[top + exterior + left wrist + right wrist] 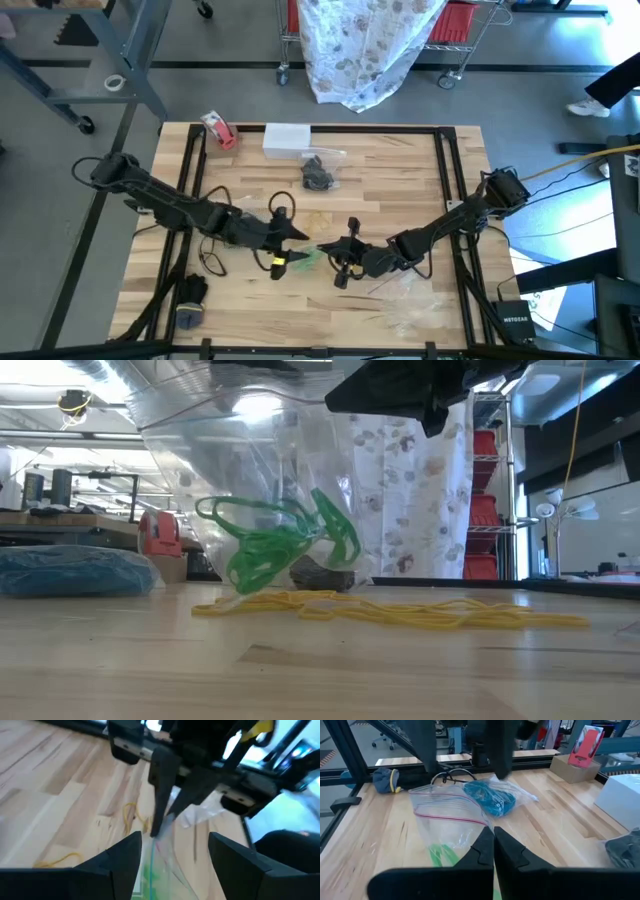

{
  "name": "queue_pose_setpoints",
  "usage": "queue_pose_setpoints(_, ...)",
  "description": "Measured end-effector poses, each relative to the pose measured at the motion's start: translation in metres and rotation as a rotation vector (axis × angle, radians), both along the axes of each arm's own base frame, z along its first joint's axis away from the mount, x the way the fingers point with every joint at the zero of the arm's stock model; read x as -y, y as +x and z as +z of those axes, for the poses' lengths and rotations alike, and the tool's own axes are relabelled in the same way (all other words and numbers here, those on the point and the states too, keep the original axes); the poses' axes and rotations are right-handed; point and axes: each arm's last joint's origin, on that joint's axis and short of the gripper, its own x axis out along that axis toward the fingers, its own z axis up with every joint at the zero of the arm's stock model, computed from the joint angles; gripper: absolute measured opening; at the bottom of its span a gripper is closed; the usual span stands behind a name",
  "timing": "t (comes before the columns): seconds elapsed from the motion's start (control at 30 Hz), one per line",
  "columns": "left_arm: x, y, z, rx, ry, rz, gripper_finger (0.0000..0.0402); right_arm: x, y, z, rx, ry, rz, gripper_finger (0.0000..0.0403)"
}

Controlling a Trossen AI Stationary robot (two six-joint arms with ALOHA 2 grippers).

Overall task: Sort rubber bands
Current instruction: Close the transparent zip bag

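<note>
A: High view first: the wooden tabletop [420, 190] carries everything, with both arms meeting near its middle over a clear plastic bag [447, 822].

B: And the hands?

A: The right hand [493, 842] has its fingers pressed together on the bag's edge, holding it up. The left hand [172, 855] stands spread wide just over the bag's mouth, gripping nothing.

B: Where are the bands?

A: The green rubber bands [275, 540] sit inside that bag; the yellow rubber bands [400, 610] lie loose on the tabletop just beside it.

B: So the green drop looks finished?

A: I'd judge so. Next, the left hand needs to close on the bag's top edge beside the right hand.
</note>
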Motion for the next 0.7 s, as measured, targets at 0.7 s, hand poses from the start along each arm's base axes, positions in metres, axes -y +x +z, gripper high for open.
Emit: queue_pose_setpoints(0.7,0.002,0.046,-0.008,-0.374,0.113,0.054,0.0197,0.002,0.0,-0.001,-0.014,-0.002,-0.009,0.0)
